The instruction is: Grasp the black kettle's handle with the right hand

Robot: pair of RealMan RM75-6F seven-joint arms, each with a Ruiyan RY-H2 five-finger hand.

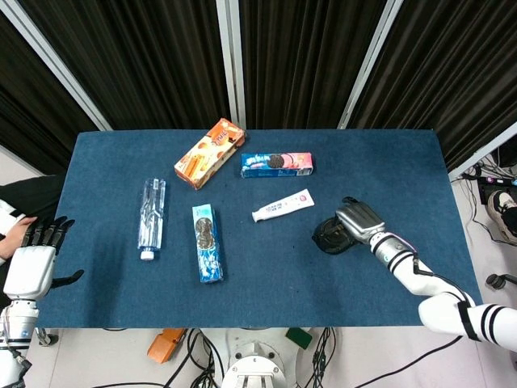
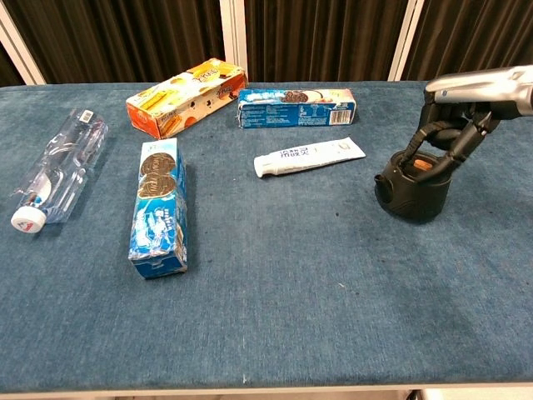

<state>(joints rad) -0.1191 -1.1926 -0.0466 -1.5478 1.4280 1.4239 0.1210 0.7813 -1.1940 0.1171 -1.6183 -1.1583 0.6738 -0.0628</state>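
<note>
Kettle (image 2: pixel 414 189), black with an orange spot on its lid, is sitting on the blue desk (image 2: pixel 275 300) toward the right edge, tipping slightly with its spout pointing left. Right hand (image 2: pixel 460 108) is reaching over it from the right, its fingers (image 2: pixel 439 133) curling around the arched handle (image 2: pixel 416 146) and holding it; in the head view the same right hand (image 1: pixel 357 221) is covering the handle from above. Left hand (image 1: pixel 34 260) is hanging off the desk's left edge near the front corner, fingers spread and holding nothing.

Toothpaste tube (image 2: pixel 310 156) is lying just left of the kettle, apart from it. Behind the tube, a blue-and-pink cookie box (image 2: pixel 296 107) and an orange cracker box (image 2: pixel 186 97) are lying near the far edge. A blue cookie pack (image 2: pixel 157 207) is resting left of centre, and a clear plastic bottle (image 2: pixel 56 171) is lying on its side toward the left edge, white cap pointing to the front.
</note>
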